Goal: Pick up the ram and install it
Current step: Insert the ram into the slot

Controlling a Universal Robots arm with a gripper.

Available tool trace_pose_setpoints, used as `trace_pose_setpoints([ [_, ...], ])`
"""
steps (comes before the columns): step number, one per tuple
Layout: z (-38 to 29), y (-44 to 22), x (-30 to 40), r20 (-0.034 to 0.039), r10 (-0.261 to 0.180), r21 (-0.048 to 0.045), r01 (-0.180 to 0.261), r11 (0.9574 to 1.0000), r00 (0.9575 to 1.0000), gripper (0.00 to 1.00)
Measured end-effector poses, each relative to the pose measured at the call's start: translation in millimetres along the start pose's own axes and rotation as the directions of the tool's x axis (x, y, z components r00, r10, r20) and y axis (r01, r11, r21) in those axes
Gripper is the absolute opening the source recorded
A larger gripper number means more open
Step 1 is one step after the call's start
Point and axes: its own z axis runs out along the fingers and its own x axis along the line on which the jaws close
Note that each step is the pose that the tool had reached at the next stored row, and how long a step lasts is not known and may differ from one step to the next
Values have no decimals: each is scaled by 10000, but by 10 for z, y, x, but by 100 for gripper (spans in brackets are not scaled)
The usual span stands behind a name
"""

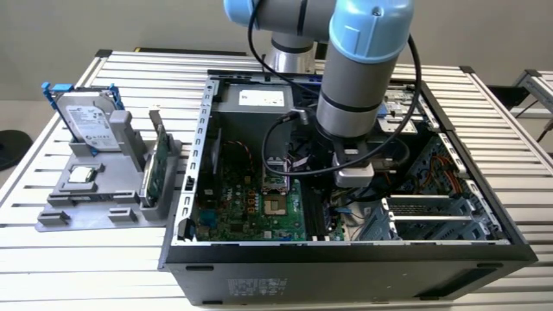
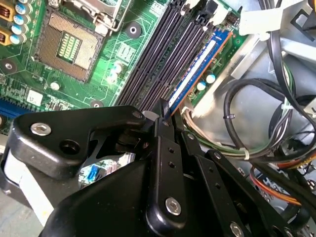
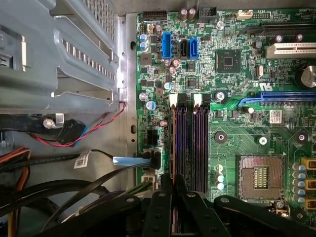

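Observation:
The ram [image 2: 196, 70] is a thin stick with a blue label, and in the second wrist view it stands on edge in the outermost black memory slot of the green motherboard [image 2: 123, 54]. In the first wrist view the ram [image 3: 172, 148] shows edge-on, running from a white latch [image 3: 173, 100] to my fingers. My gripper [image 2: 163, 112] is shut on the middle of the stick, its black fingers [image 3: 160, 207] pinching it from both sides. Whether the stick is fully seated cannot be told. The neighbouring slots [image 3: 200, 148] hold nothing.
The arm's wrist [image 1: 354, 170] reaches down into the open computer case [image 1: 346, 253]. Cable bundles [image 2: 256, 123] lie close beside the slots, and the bare processor socket [image 3: 260, 177] is on the other side. Outside, a grey holder [image 1: 87, 201] carries a hard drive [image 1: 87, 120], a small chip [image 1: 82, 173] and a green board [image 1: 158, 165].

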Motion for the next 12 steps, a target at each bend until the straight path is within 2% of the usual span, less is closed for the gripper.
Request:
trace_pose_setpoints([
  [7, 15, -12, -1, 0, 0, 2, 0, 10000, 10000, 0],
  [12, -1, -12, 0, 0, 1, 4, -1, 10000, 10000, 0],
])
